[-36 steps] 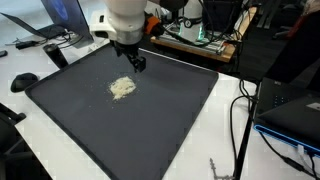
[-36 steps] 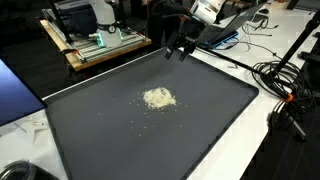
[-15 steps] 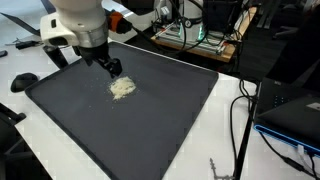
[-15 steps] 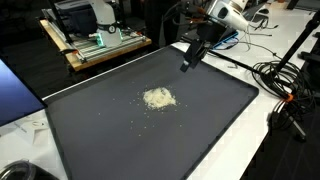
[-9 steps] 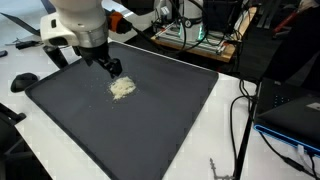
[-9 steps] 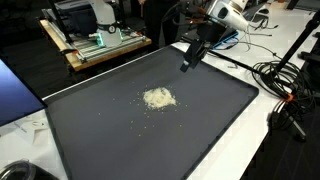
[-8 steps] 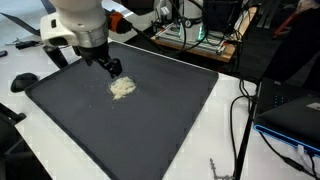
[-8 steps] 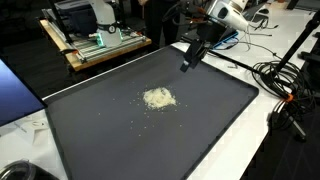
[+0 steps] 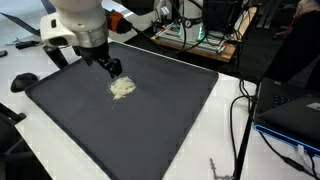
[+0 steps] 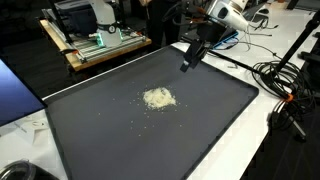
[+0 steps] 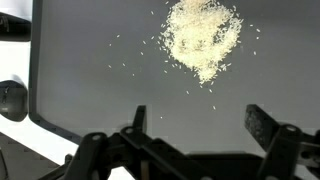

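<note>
A small heap of pale grains (image 9: 122,88) (image 10: 157,97) (image 11: 202,36) lies on a large dark grey mat (image 9: 170,110) (image 10: 200,130) (image 11: 90,60), with loose grains scattered round it. My gripper (image 9: 115,68) (image 10: 187,62) (image 11: 200,120) hangs above the mat a little beside the heap, apart from it. Its two black fingers (image 11: 268,122) stand wide apart in the wrist view, with only bare mat between them. The gripper is open and holds nothing.
A dark round object (image 9: 24,81) (image 11: 12,98) sits on the white table just off the mat's edge. Cables (image 9: 240,120) (image 10: 285,95) run along the table beside the mat. A wooden bench with equipment (image 10: 100,40) and monitors stand behind.
Between 2.4 s and 1.0 s ago the arm shifted a short way sideways near the heap. Over the last second nothing has visibly moved.
</note>
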Robot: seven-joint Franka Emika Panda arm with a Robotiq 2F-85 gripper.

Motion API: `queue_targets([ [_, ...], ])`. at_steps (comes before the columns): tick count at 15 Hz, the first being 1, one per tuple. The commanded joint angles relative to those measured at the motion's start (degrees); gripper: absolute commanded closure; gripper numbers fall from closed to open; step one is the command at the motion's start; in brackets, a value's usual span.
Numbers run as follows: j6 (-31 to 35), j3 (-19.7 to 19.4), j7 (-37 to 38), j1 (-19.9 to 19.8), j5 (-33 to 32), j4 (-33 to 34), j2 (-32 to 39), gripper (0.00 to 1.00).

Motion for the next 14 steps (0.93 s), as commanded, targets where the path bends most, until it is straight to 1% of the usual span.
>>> queue_targets([
  [1, -0.11, -0.33, -0.12, 0.27, 0.25, 0.16, 0.06, 0.00],
  [3, 0.14, -0.23, -0.60, -0.28, 0.72, 0.12, -0.07, 0.00],
  [8, 2.06, 0.10, -4.78, -2.17, 0.91, -0.54, -0.68, 0.00],
  [12, 6.50, 1.32, -12.99, -5.32, 2.74, -0.81, -0.63, 0.00],
  [14, 7.56, 2.04, -17.70, -7.07, 4.58, -0.42, -0.23, 0.00],
])
